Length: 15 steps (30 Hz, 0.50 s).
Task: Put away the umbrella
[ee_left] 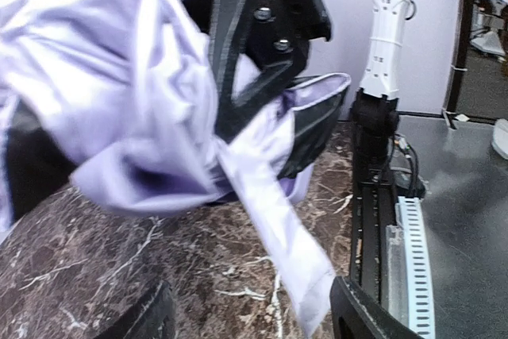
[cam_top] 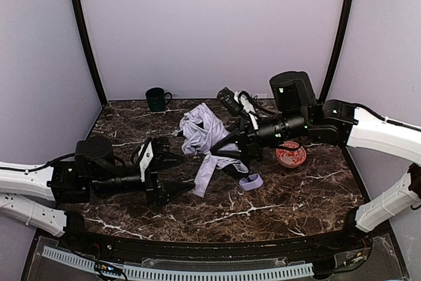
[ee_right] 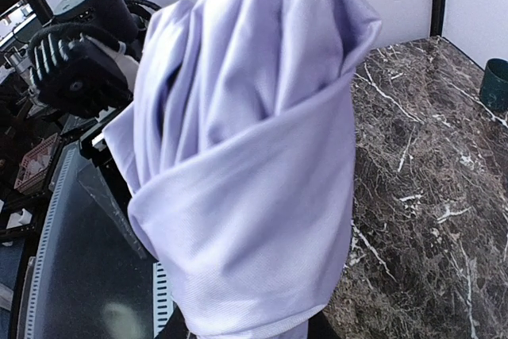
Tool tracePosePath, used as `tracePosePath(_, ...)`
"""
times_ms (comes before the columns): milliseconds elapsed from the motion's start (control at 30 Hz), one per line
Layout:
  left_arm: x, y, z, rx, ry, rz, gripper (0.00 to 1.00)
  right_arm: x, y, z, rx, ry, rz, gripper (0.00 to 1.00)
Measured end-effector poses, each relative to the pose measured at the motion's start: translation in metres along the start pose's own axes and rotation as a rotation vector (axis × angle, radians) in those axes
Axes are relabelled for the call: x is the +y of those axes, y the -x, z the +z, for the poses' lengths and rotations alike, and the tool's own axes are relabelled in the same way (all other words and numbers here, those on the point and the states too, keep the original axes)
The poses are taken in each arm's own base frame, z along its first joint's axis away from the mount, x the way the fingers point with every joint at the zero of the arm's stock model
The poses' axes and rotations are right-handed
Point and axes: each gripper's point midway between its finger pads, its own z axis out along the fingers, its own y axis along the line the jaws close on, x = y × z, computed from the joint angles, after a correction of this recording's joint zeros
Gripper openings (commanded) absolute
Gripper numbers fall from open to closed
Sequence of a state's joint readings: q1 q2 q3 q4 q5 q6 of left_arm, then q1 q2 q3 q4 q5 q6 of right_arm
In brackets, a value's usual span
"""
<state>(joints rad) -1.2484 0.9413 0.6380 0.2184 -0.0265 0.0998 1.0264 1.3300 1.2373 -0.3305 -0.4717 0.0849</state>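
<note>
Top external view: a compact folding umbrella of pale lavender fabric hangs crumpled above the middle of the dark brown, white-veined marble bench. A flat fabric strap trails down from it to the left tool's fingers. A small lavender loop hangs from the umbrella just beside the strap. The right arm reaches in nearly level from the right, and the right tool pinches the bunched fabric. The left arm lies low, and the left tool points at the umbrella with its fingers spread. A red-patterned bowl sits under the right forearm. A dark green mug stands at the rear.

Left wrist view: the glossy, creased fabric shows its black lining. The black angular right tool presses into the gathered folds. The left tool fingers stand wide apart, with the end of the fabric strap between them.

Right wrist view: smooth pleated folds fill the frame and hide the right tool's fingers.
</note>
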Motion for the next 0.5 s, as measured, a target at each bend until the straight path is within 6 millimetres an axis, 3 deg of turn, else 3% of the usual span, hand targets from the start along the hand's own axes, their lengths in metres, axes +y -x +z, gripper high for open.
tracePosePath(133, -0.019, -0.009, 0.016, 0.028, -0.104, -0.025, 0.65, 0.005, 0.004, 0.000, -0.015, 0.030, -0.003, 0.00)
tracePosePath(200, -0.023, -0.017, 0.022, 0.052, -0.123, -0.031, 0.57, 0.007, 0.005, 0.000, -0.020, 0.038, -0.003, 0.00)
tracePosePath(267, -0.028, -0.021, 0.024, 0.064, -0.150, -0.035, 0.37, 0.007, 0.007, 0.000, -0.026, 0.044, 0.000, 0.00)
tracePosePath(300, -0.029, -0.020, 0.024, 0.058, -0.158, -0.035, 0.16, 0.008, 0.007, 0.001, -0.028, 0.049, 0.002, 0.00)
tracePosePath(333, -0.030, -0.018, 0.024, 0.051, -0.164, -0.043, 0.01, 0.009, 0.008, 0.001, -0.031, 0.053, 0.002, 0.00)
tracePosePath(500, -0.030, -0.014, 0.023, 0.034, -0.169, -0.059, 0.00, 0.008, 0.006, 0.003, -0.024, 0.058, 0.015, 0.00)
